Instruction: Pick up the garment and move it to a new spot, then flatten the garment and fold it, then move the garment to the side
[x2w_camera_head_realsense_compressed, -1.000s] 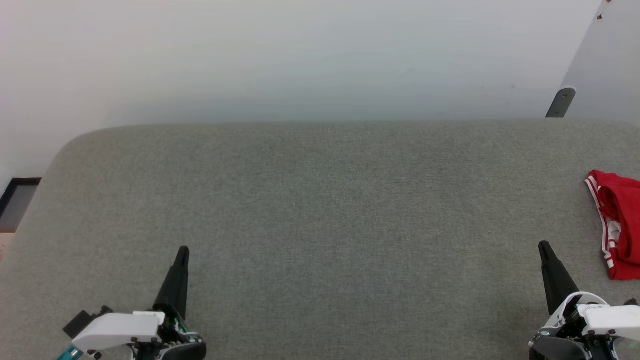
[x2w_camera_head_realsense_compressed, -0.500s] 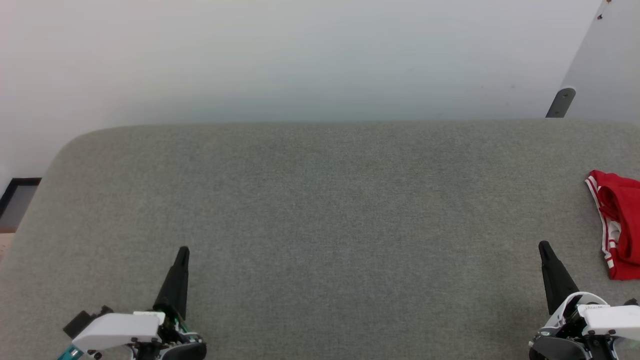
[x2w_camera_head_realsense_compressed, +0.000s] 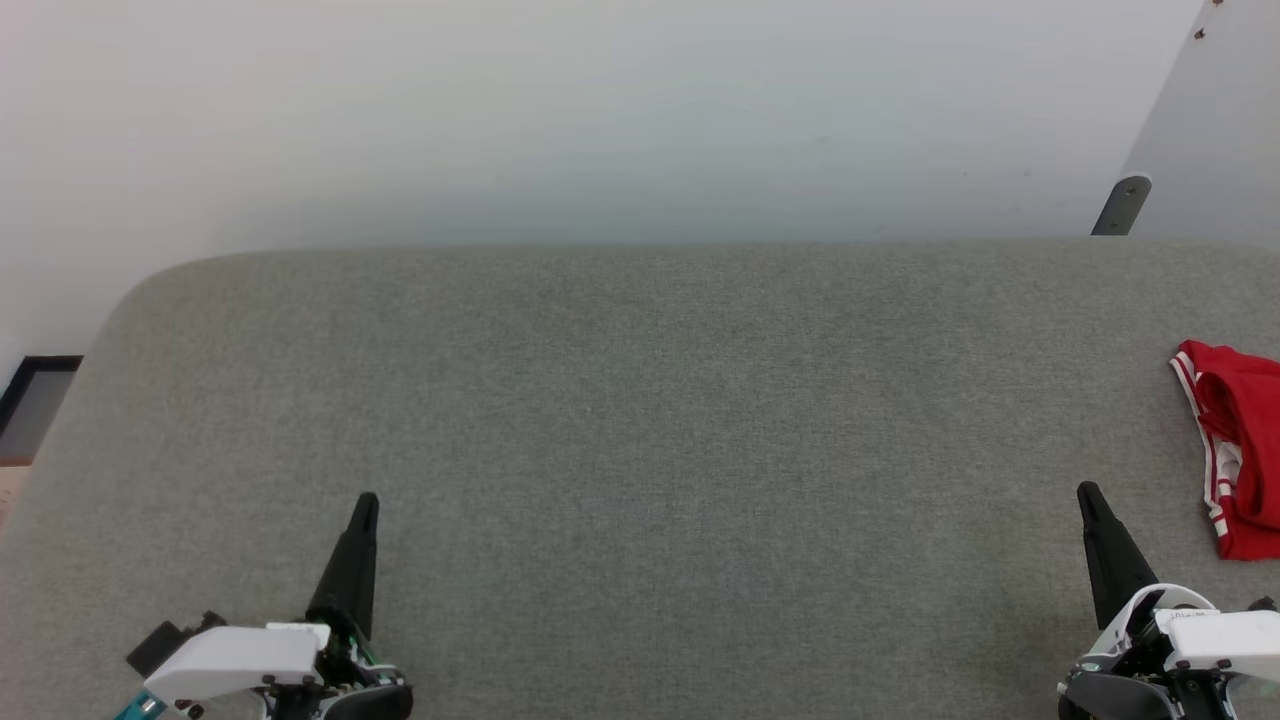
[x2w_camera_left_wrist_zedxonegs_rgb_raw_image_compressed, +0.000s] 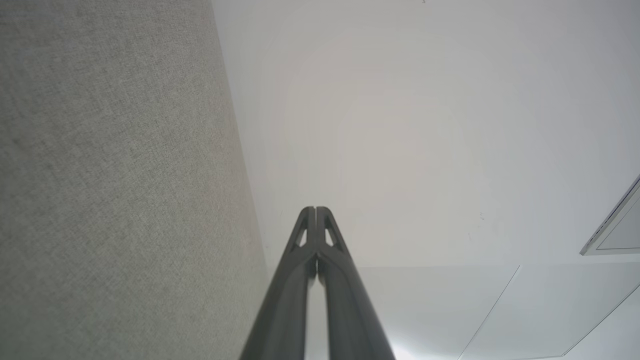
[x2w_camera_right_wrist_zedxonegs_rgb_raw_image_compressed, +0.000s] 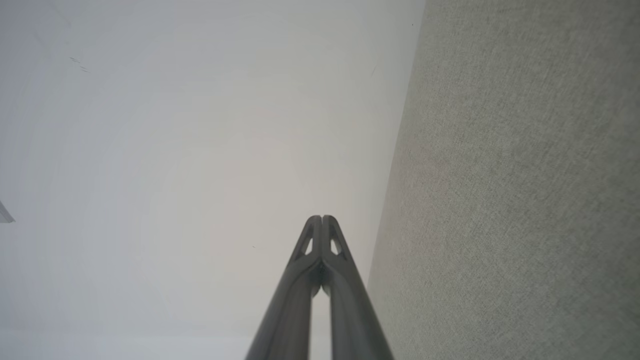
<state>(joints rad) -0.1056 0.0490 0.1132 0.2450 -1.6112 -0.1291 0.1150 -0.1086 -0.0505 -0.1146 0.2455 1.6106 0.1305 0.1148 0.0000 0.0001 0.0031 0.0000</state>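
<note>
Table (x2w_camera_head_realsense_compressed: 640, 400): grey woven fabric top with a rounded far-left corner, set against a plain pale wall (x2w_camera_head_realsense_compressed: 600, 120). Left hand (x2w_camera_head_realsense_compressed: 366, 498): low at the near left above the table, 2 dark fingers pressed together into 1 point, pinching nothing. Same hand in the left wrist view (x2w_camera_left_wrist_zedxonegs_rgb_raw_image_compressed: 316, 210): tips meeting along a thin seam, with table fabric to that view's left and pale wall beyond. Right hand (x2w_camera_head_realsense_compressed: 1086, 490): low at the near right, 2 fingers likewise pressed together, empty. Same hand in the right wrist view (x2w_camera_right_wrist_zedxonegs_rgb_raw_image_compressed: 322, 218): tips closed on each other, with table fabric to that view's right. Red cloth (x2w_camera_head_realsense_compressed: 1240, 440): folded on the table at the far right, cut off by the picture's edge, red-and-white striped trim along its left border, lying near the right hand, apart from it and further right, well apart from the left hand. Cannot tell from the visible part whether this is the task's jersey or another cloth. Grey bracket (x2w_camera_head_realsense_compressed: 1122, 205): on the wall behind the table's far-right end.
</note>
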